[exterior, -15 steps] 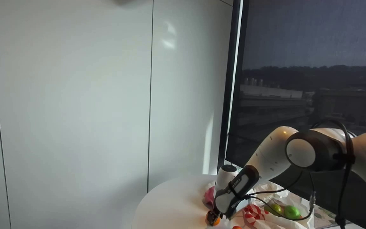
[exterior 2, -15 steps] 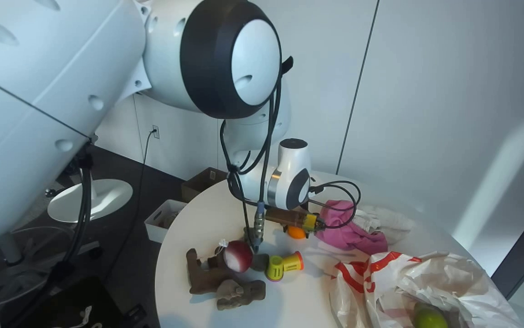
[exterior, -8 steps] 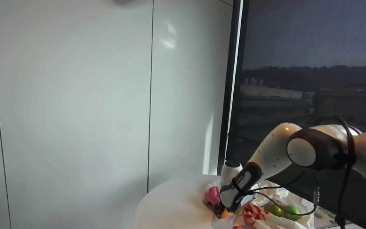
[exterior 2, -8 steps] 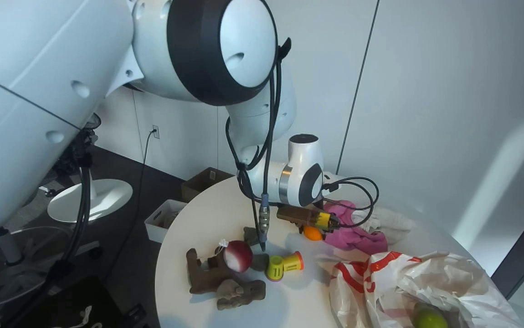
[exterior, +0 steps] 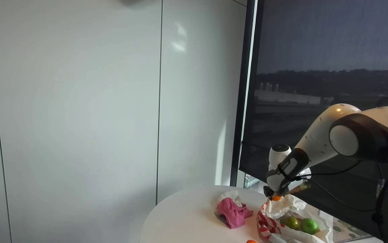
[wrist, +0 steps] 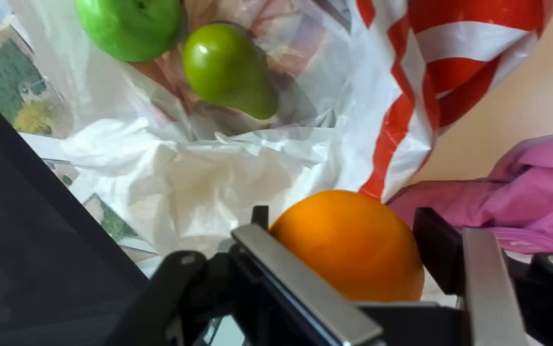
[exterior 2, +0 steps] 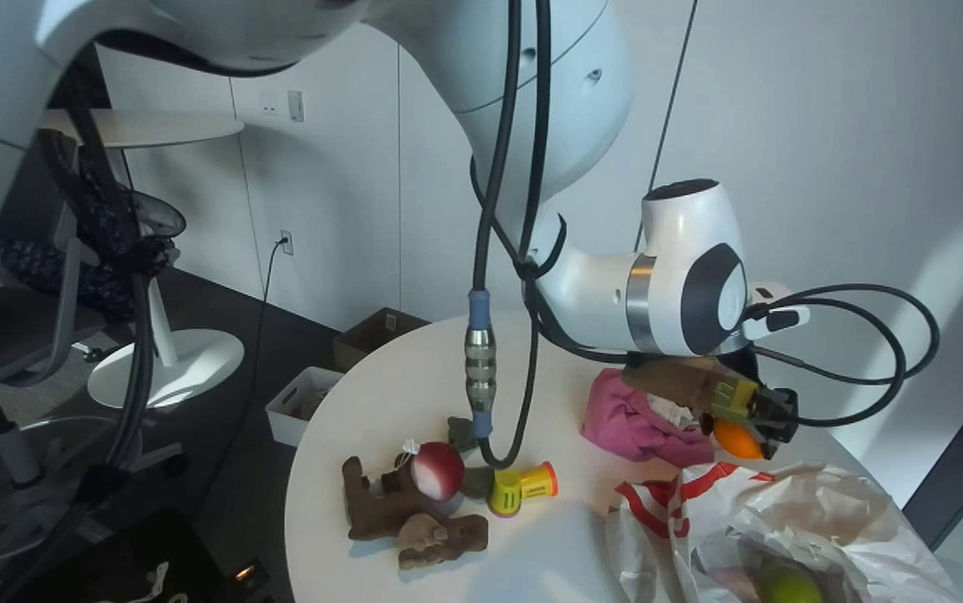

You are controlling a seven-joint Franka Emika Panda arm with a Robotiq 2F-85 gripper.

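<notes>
My gripper [wrist: 344, 226] is shut on an orange fruit [wrist: 348, 250], with one finger on each side of it. The orange is held up above the table in both exterior views [exterior: 276, 198] [exterior 2: 735, 440]. Below and beyond it in the wrist view is a crumpled white plastic bag with red stripes [wrist: 161, 168]; the bag lies open on the table. In the bag are a green apple [wrist: 130, 26] and a green pear [wrist: 228, 69]. A pink cloth [wrist: 541, 187] lies beside the bag, near the right finger in the wrist view.
In an exterior view, brown toy-like figures [exterior 2: 377, 507], a red and white ball [exterior 2: 437, 471] and small yellow-green containers [exterior 2: 505, 494] lie on the round white table [exterior 2: 347, 435]. A dark window blind [exterior: 329, 40] and white wall panels [exterior: 79, 101] stand behind. The arm's cables hang low.
The gripper has lifted the orange off the table and carried it to the right in both exterior views, past the pink cloth to the bag's back edge. The pink cloth is now more exposed.
</notes>
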